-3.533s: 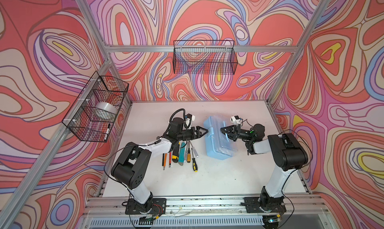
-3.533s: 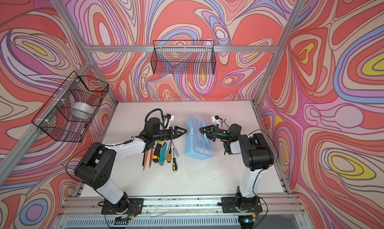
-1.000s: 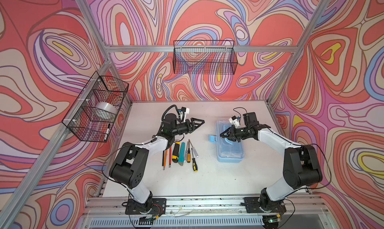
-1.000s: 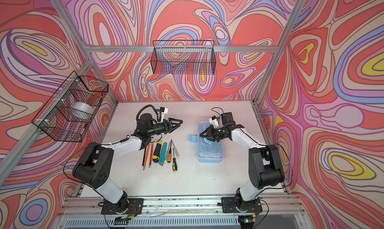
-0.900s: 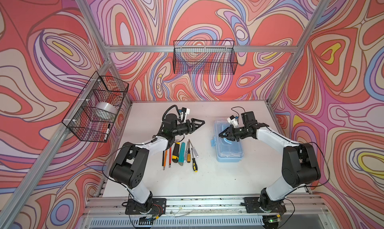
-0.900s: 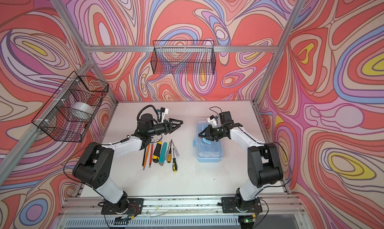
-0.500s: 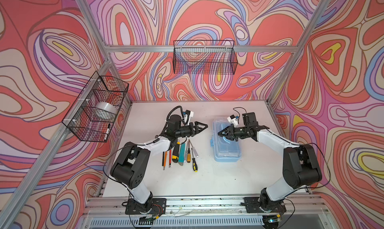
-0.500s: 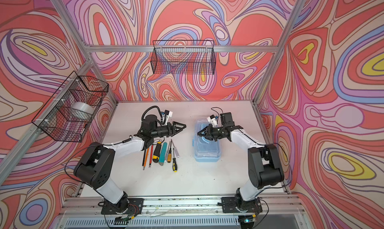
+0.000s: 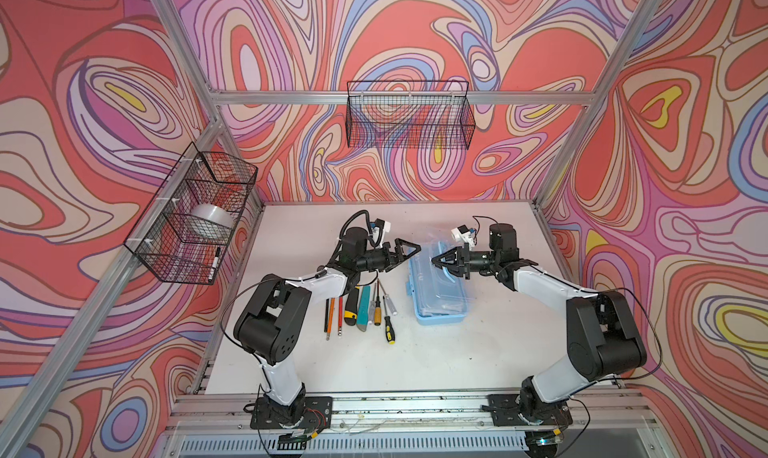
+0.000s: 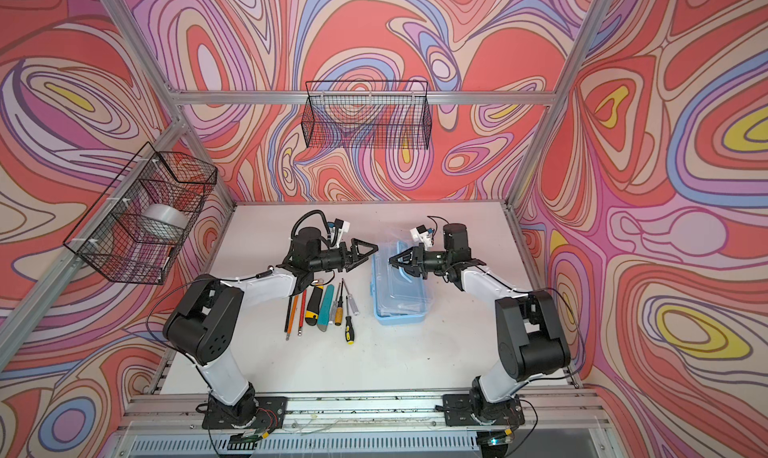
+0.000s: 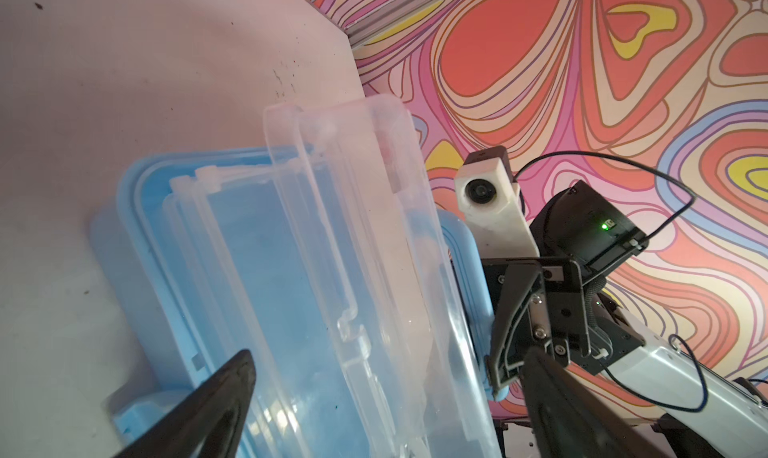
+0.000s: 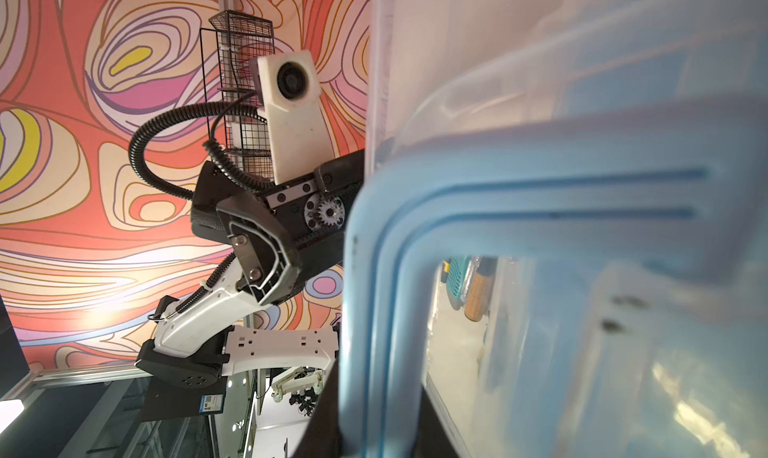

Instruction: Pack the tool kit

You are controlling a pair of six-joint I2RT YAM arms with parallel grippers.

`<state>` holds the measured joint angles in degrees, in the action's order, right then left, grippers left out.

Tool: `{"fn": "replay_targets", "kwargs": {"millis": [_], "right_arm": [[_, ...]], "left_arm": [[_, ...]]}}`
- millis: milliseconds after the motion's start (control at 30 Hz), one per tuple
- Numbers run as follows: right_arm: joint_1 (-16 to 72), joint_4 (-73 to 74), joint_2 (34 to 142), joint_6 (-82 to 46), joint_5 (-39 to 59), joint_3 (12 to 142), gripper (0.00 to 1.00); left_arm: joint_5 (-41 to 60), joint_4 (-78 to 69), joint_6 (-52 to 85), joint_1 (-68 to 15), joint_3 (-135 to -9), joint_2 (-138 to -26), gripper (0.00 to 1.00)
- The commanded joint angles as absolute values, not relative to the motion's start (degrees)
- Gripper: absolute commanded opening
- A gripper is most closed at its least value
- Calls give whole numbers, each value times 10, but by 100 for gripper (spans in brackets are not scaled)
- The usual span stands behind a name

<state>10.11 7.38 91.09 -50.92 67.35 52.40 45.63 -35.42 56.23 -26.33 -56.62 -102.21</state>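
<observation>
Our left gripper (image 9: 409, 252) hangs with its jaws spread wide, and we see nothing between them. Just ahead of its fingertips sits the light-blue box (image 9: 440, 316); we cannot tell whether they touch its rim. Facing it almost tip to tip, our right gripper (image 9: 435, 261) is clamped tight on the blue handle (image 12: 498, 194). From that grip the clear lid (image 11: 353, 227) stands tilted up off the box, between the two grippers.

Back from the left gripper, under its wrist and forearm, we find the other tools side by side on the white tabletop (image 9: 415, 373). They are three thin rods (image 9: 328, 314), a yellow-and-black utility knife (image 9: 352, 306), a teal utility knife (image 9: 365, 308) and several screwdrivers (image 9: 388, 331). They lie near the box's side but apart from it, and well away from the right gripper.
</observation>
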Motion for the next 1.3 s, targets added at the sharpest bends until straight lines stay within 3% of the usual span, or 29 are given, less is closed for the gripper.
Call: {"fn": "replay_targets", "kwargs": {"millis": [0,200,300,433,567,967,1267], "right_arm": [[102,111,904,-497,701,519,0],[102,98,905,-481,695,514,0],[103,1,899,-411,671,536,0],[102,-120,885,-330,612,570,41],[102,-187,863,-297,540,588,53],[72,-297,738,-285,344,600,55],[40,-341,608,-297,87,573,58]], "left_arm": [[466,-403,588,-276,-594,-1046,100],[474,-437,621,-294,-624,-1085,98],[474,-456,634,-297,-632,-1095,97],[477,-468,649,-297,-644,-1099,96],[477,-449,638,-302,-657,-1093,96],[469,-415,626,-323,-693,-1090,95],[452,-368,617,-369,-776,-1120,95]]}}
